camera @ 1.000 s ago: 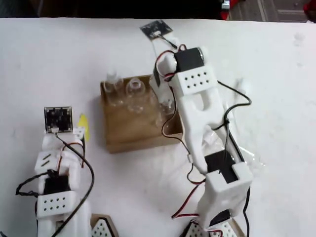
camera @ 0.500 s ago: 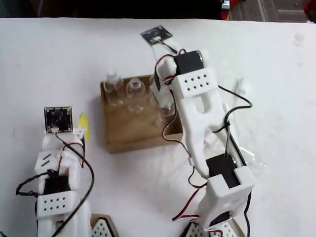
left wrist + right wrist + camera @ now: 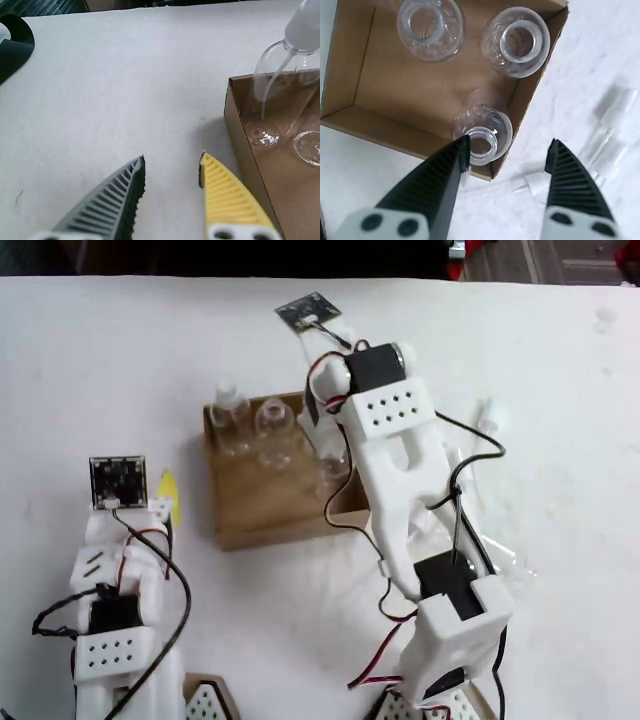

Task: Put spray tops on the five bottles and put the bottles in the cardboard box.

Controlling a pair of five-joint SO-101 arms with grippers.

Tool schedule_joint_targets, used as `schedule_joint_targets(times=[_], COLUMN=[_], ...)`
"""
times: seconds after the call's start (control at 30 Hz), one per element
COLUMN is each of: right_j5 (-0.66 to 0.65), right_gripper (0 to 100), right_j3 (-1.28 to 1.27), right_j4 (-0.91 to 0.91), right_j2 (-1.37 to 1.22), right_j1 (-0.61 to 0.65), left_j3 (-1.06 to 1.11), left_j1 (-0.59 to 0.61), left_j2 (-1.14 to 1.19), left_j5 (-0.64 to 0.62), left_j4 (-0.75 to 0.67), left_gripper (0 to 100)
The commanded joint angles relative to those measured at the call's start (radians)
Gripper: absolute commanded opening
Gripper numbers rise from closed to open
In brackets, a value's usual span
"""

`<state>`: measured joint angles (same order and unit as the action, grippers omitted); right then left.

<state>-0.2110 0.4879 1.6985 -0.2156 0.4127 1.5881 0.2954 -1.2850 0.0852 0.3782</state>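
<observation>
Held the right gripper (image 3: 510, 145) spread wide above the box (image 3: 350, 65), as seen from its own wrist: one black fingertip over the rim of an open-necked bottle (image 3: 485, 131) standing just inside a box wall, the other over the white tabletop (image 3: 580, 60) outside that wall. Took in, from the same wrist, two more bottles (image 3: 520, 40) upright and uncapped deeper in the box, necks facing the camera, and loose clear tops (image 3: 615, 130) lying on the tabletop just beside the box.

Gave the layout from above: white right arm (image 3: 395, 455) stretched from the near edge, its end over the far right part of the box. Left arm (image 3: 110, 640) folded at the near left. Box on the tabletop between the two, bottles bunched along its far side.

Placed the left gripper (image 3: 172, 162) over the tabletop near the box's left wall, grey and yellow fingers apart, nothing between them. Offered, from the left wrist, the side-on look: a capped bottle (image 3: 280, 95) standing just inside that wall, white top (image 3: 306, 25) on, thin tube running down inside the clear body, the round base of another bottle beside it on the box floor. Caught also a dark curved object (image 3: 15, 45) at the tabletop's far edge.
</observation>
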Motion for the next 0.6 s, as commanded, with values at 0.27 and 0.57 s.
schedule_joint_targets(times=[0.27,0.57], right_j5=[0.009,0.009], right_gripper=[22.6,22.6], right_j3=[-0.012,-0.114], right_j4=[0.021,-0.041], right_j2=[0.113,0.085], right_j1=[0.024,0.004], left_j3=[-0.049,-0.049], left_j1=[-0.005,-0.005], left_j2=[-0.015,-0.015], left_j5=[-0.008,-0.006], left_j4=[-0.028,-0.028], left_gripper=[17,17])
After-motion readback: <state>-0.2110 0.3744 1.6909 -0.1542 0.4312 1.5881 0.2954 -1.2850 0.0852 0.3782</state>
